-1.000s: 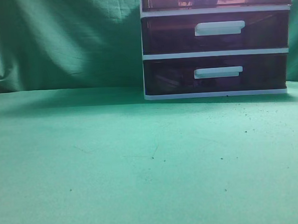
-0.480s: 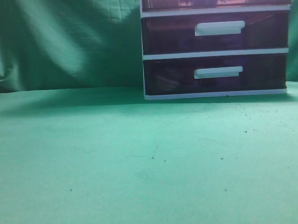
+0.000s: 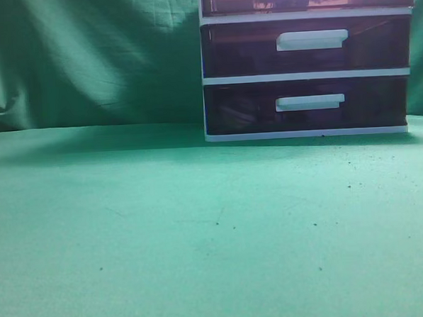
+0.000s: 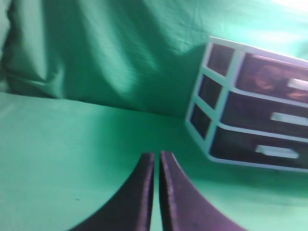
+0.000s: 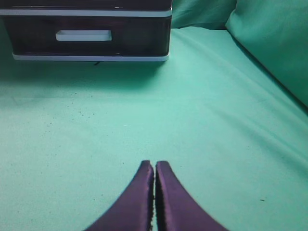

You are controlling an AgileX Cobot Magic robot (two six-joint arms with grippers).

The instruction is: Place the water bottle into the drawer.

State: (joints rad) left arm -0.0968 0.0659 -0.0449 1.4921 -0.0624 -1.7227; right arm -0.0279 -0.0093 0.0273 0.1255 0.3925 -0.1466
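The drawer [image 3: 231, 0], lighter pink and see-through, is the top one of a white-framed unit [image 3: 306, 76] at the back right; only its lower part shows. In the left wrist view it [image 4: 269, 74] has a white bar handle [image 4: 298, 84], and its front looks level with the two below. Blurred brownish shapes show through it; I cannot make out a water bottle anywhere. My left gripper [image 4: 157, 155] is shut and empty above the green cloth, left of the unit. My right gripper [image 5: 154, 163] is shut and empty, in front of the unit. Neither shows in the exterior view.
Two darker purple drawers [image 3: 305, 47] with white handles sit below the top one. Green cloth [image 3: 166, 232] covers the table and hangs as a backdrop [image 3: 86, 58]. The cloth rises in a fold at the right [image 5: 274, 48].
Dark shapes seen through the top drawer shift slightly. Nothing else has visibly moved.
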